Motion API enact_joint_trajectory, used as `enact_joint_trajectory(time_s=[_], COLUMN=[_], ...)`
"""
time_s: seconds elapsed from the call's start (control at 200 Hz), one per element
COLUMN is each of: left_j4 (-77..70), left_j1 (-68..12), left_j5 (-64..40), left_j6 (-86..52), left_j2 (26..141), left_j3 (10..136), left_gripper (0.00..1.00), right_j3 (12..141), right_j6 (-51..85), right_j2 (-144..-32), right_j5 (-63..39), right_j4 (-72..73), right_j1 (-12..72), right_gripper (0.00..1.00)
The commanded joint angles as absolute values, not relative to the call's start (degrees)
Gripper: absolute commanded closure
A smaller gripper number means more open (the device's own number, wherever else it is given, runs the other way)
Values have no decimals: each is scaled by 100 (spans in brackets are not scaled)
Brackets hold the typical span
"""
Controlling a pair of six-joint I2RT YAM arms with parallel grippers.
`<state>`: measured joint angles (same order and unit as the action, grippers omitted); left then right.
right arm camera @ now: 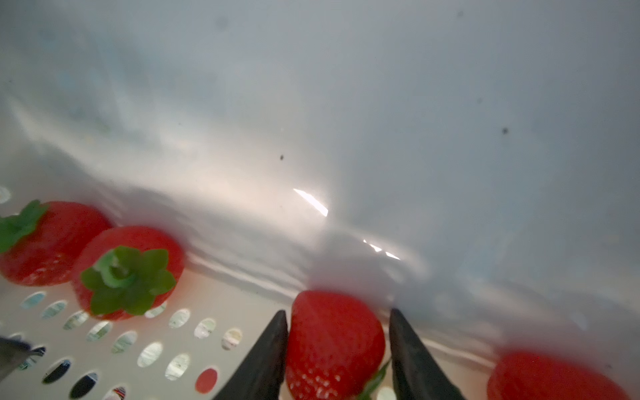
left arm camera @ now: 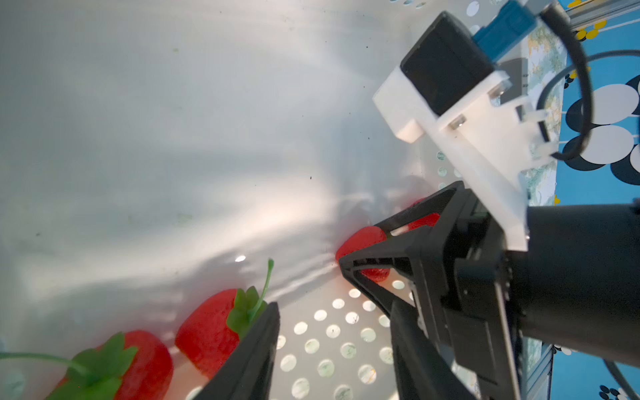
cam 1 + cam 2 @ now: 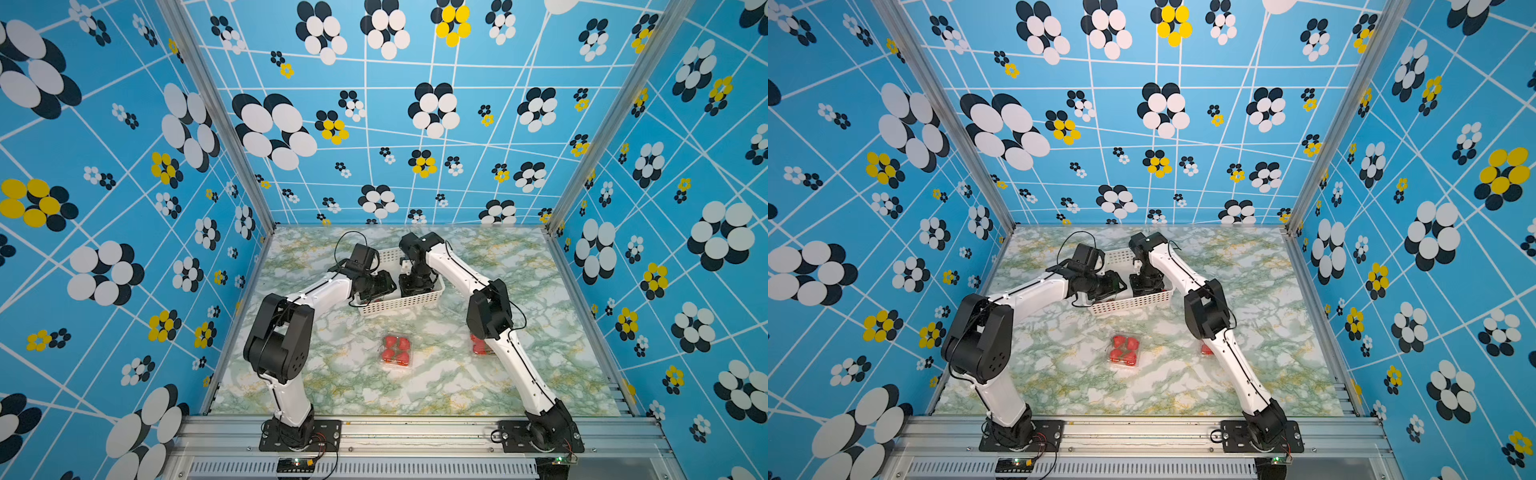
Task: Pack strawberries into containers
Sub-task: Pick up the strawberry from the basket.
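No words, numbers, labels or signs can be read in any of the views.
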<state>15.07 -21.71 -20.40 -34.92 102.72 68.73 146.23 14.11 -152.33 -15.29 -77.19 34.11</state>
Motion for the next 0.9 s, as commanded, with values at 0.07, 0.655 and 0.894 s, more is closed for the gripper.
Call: enact_joint_trajectory(time_s=[0.07, 0.655, 0.894], left_j4=[1389, 1400, 1569], left_j1=[-2134, -2186, -2396], left_j5=[-2133, -2075, -1943], left_j6=[-3532, -3559, -3535], left_j2=[10322, 10184, 10090], left_j3=[6803, 6841, 7093], left_gripper=[47, 47, 47], right_j3=[14485, 14419, 13284], right_j6=[1350, 1799, 1861], right_j2=[-15126, -14001, -12727], right_j5=[-1477, -1618, -1433], right_j4=[-7962, -7289, -6888], right_j1=[3454, 3160, 2854], right_gripper=[63, 75, 75])
